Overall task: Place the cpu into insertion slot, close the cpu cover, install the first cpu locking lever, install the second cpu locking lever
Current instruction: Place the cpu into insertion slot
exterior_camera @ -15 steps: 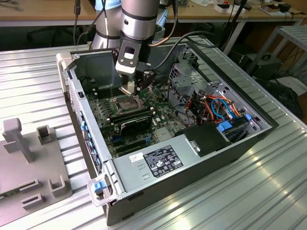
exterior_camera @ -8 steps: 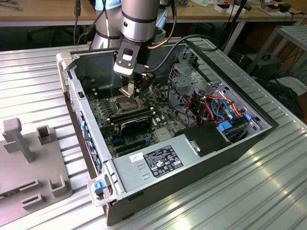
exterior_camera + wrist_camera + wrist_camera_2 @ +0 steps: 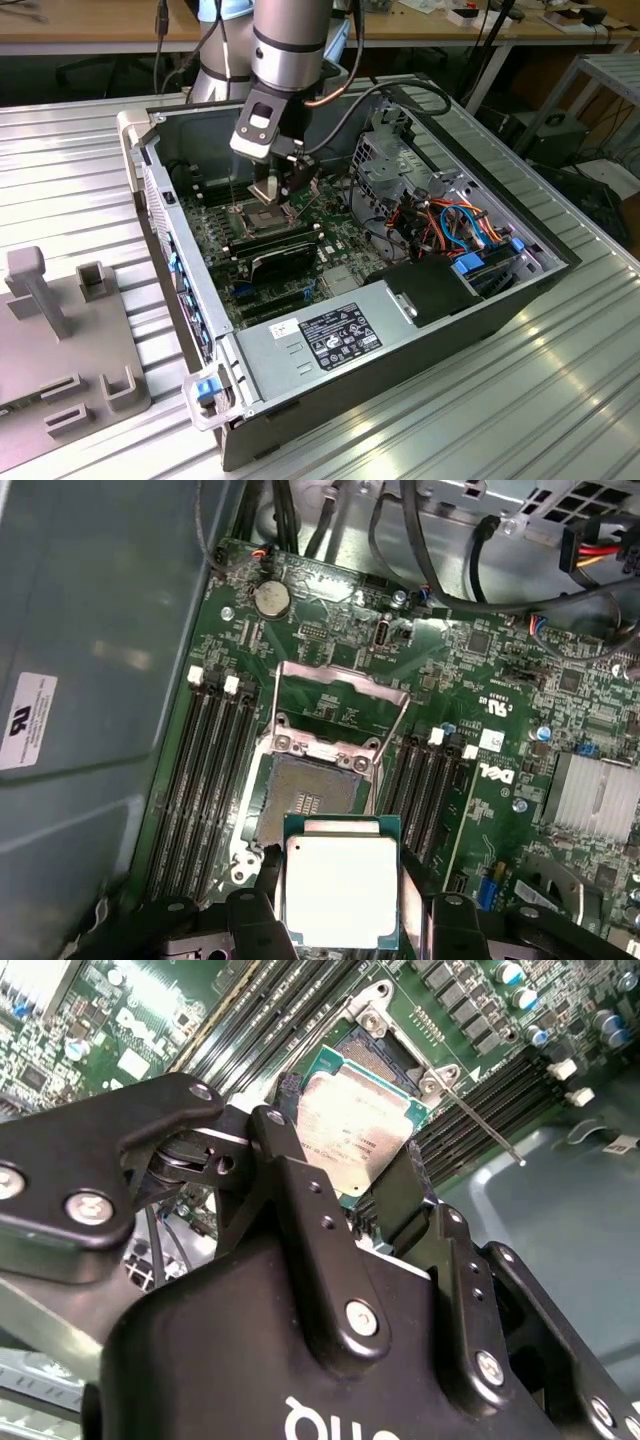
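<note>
My gripper reaches down into the open computer case and is shut on the cpu, a silver square chip with a green rim held by its edges between the two black fingers. The chip hangs just above and slightly off one side of the insertion slot, whose dark pin field lies bare. In the second wrist view the cpu partly covers the insertion slot. The cpu cover is swung open, away from the socket. One thin locking lever sticks out unlatched.
Long black memory slots flank the socket on both sides. Cables and a metal drive cage fill the case on the exterior view's right, with the power supply in front. A grey fixture sits on the exterior view's left.
</note>
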Robot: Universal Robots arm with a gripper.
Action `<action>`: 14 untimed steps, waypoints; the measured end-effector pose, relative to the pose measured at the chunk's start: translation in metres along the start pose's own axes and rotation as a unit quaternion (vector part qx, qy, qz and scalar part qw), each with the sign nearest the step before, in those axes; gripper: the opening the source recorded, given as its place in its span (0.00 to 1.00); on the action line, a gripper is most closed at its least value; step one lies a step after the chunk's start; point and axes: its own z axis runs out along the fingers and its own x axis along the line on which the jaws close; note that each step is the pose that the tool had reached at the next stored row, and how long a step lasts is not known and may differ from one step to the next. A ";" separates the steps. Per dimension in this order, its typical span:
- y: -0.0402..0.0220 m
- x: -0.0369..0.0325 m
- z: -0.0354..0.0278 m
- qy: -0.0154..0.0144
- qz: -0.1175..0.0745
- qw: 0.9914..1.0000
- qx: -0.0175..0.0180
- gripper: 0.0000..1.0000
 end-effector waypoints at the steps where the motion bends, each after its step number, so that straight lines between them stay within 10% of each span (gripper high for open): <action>1: 0.0003 0.0007 0.0027 0.000 0.004 1.000 0.000 0.55; 14: 0.0026 0.0044 0.0203 -0.001 0.035 0.999 0.001 0.55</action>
